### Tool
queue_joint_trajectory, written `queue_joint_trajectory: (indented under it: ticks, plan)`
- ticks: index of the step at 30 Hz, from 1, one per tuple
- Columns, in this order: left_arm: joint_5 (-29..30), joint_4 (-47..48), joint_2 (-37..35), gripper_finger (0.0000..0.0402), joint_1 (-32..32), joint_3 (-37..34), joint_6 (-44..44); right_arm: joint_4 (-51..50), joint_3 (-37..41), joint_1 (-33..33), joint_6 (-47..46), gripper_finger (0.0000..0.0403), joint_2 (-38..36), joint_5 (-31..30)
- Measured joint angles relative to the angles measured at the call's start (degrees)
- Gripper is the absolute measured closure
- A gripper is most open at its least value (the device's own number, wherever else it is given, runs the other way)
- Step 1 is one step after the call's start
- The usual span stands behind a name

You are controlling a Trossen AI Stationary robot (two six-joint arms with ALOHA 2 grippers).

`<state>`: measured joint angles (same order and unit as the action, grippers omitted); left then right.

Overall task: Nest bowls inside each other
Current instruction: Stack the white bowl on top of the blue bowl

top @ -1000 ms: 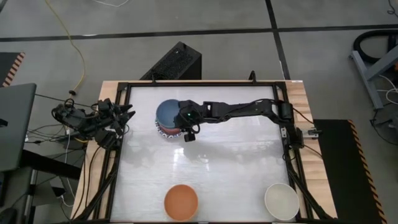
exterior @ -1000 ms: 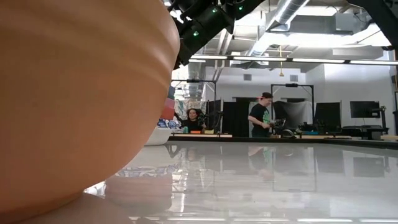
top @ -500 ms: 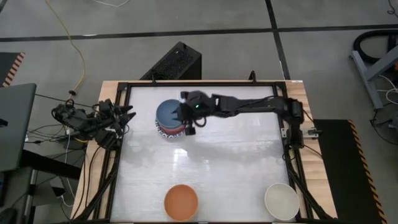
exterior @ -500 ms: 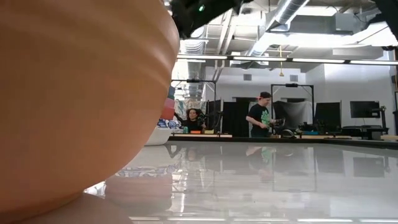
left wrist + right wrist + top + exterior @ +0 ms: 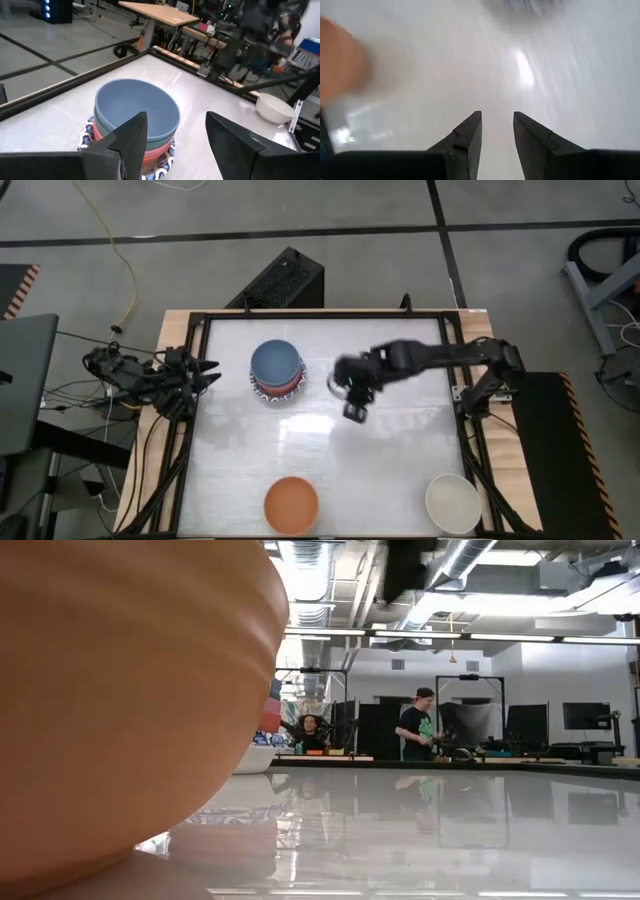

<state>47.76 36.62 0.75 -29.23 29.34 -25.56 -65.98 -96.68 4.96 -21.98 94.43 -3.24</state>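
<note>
A stack of nested bowls (image 5: 275, 370) stands at the far left of the table on a patterned plate (image 5: 162, 162). A blue bowl (image 5: 137, 107) is on top, and a red rim (image 5: 268, 389) shows under it. An orange bowl (image 5: 291, 503) and a cream bowl (image 5: 452, 502) rest on their bases near the front edge. My right gripper (image 5: 355, 411) hovers open over the middle of the table, pointing steeply down, with nothing between its fingers (image 5: 470, 135). My left gripper (image 5: 208, 371) waits open at the table's left edge, facing the stack.
The orange bowl (image 5: 120, 690) fills the left of the low view. A black frame (image 5: 320, 313) rims the white table. People stand in the room beyond the far edge. Bare tabletop (image 5: 330, 450) lies between the stack and the two front bowls.
My right gripper has left the right side of the bowl stack. It has risen and swung toward the table's right and near side, rolling and tipping steeply downward as it went. The stack has stayed where it was.
</note>
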Motion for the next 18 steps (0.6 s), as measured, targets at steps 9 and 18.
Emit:
queue_joint_trajectory:
  ticks: [9,18]
  plan:
    - [0.01,-0.09,0.0,0.021,0.0,0.0,0.68,-22.66,2.29,20.4,-38.3,0.0269,-0.1,-8.88]
    - [0.32,-0.09,0.0,0.021,0.0,0.0,0.85,-24.05,7.04,39.12,-78.95,0.0268,-0.71,-1.41]
